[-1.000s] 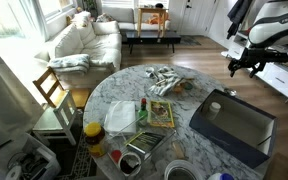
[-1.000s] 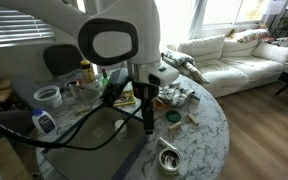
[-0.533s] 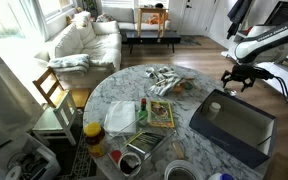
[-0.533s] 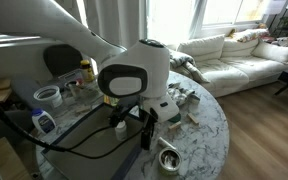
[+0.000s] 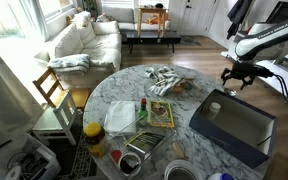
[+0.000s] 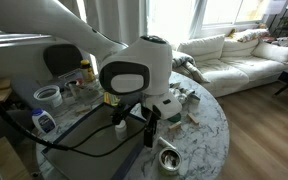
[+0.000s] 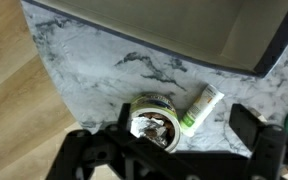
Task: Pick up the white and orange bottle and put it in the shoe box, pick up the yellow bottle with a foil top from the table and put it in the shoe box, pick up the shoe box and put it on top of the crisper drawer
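Nearest the wrist camera: end effector [image 7: 170,138], jaws spread wide, nothing held between them. Hovering over the marbled bench [image 7: 89,62], close to its edge, with wooden floor [image 7: 14,100] showing past that edge.

Just below, between the spread fingers [image 7: 84,150]: a round shiny tin [image 7: 154,115], and touching or nearly touching it, a white and green tube [image 7: 200,107] lying flat on the marble.

Beyond those, near but apart: the shoe box [image 7: 174,28], lidless, dark rim toward the camera, a small white bottle standing inside.

In an exterior view, same end effector [image 5: 235,80] held above the far side of the shoe box [image 5: 229,141], by the rim of the round bench [image 5: 124,85]. Well apart from the box, across the bench: the crisper drawer [image 5: 121,118], translucent and whitish, next to a flat printed booklet [image 5: 161,113]. Beside the drawer, at the bench rim, a yellow-orange container [image 5: 92,131], too small to identify. Further on, a crumpled cloth [image 5: 167,80].

Past the bench: a wooden chair [image 5: 52,90], then a pale sofa [image 5: 84,40].

In an exterior view, end effector [image 6: 134,125] open as well, tin [image 6: 169,160] standing just beside it.
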You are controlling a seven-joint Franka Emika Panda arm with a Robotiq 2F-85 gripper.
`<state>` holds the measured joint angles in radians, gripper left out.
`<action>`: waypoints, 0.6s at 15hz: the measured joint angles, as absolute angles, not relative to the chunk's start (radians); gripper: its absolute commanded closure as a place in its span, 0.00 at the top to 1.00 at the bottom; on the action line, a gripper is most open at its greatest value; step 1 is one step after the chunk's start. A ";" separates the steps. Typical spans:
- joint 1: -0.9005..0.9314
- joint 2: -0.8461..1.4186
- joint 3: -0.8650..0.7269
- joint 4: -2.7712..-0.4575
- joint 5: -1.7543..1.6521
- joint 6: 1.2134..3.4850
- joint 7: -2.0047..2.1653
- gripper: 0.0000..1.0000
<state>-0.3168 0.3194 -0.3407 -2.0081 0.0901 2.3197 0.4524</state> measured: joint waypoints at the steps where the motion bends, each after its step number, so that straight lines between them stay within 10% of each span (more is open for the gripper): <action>1: -0.322 0.328 -0.339 -1.999 0.112 2.320 0.426 1.00; 9: -0.391 0.455 -0.324 -1.842 0.197 2.222 0.254 0.60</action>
